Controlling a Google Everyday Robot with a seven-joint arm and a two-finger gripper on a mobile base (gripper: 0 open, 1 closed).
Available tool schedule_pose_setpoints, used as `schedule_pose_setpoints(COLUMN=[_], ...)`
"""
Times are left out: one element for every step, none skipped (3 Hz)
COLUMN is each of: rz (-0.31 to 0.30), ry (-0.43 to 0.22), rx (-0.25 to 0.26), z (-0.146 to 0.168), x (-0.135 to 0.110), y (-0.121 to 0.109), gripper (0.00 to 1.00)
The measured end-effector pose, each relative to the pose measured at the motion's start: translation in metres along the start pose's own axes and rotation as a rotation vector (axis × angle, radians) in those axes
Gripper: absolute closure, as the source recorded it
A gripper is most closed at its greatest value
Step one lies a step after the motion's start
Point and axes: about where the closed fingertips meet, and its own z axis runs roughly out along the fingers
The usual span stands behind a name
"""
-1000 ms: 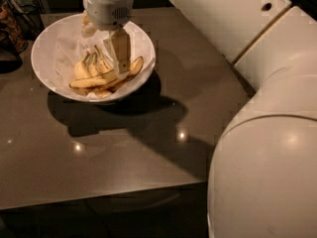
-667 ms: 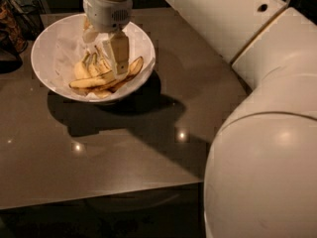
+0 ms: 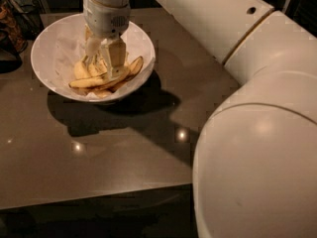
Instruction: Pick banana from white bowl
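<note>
Gripper [image 3: 101, 69] down inside the white bowl [image 3: 52, 58] at the far left, hanging straight from a pale wrist, fingers parted with a clear gap between them, tips sunk among the fruit. Impossible to tell whether either pad presses on anything, and nothing lifted off the heap. Underneath, a dark brown glossy table [image 3: 124, 152], with two small light spots mirrored on it toward the near side and a broad shadow spreading right and nearward from the bowl. Near edge of the table dropping off into blackness. At the far left corner, a dark cluttered shape [image 3: 10, 26], too dim to name. Across the far right and near right, the big cream arm [image 3: 257, 172], filling most of that side. Against a second ago, hardly any change: bowl in the same spot, gripper at the same place and height within it, but fingers closer together and the bulk of the arm bulging a little further left at the near side. In the bowl, a lining of crumpled white paper [image 3: 62, 43] and a few bananas. Lying lowest and nearest, the banana [image 3: 91, 82], long, pale yellow and speckled, stretched left to right just beneath the fingertips. Beside it, a shorter banana [image 3: 135, 65] pointing up toward the right rim.
</note>
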Motion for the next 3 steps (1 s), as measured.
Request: schedule_pose_setpoints(rz=[-0.001,-0.006,-0.006], ry=[-0.013,-0.024,-0.031], rx=[-0.019,-0.035,-0.049], z=[0.007,0.015,0.021], x=[0.0,-0.003,-0.003], y=[0.0,0.0,0.001], gripper=[0.35,0.34,0.35])
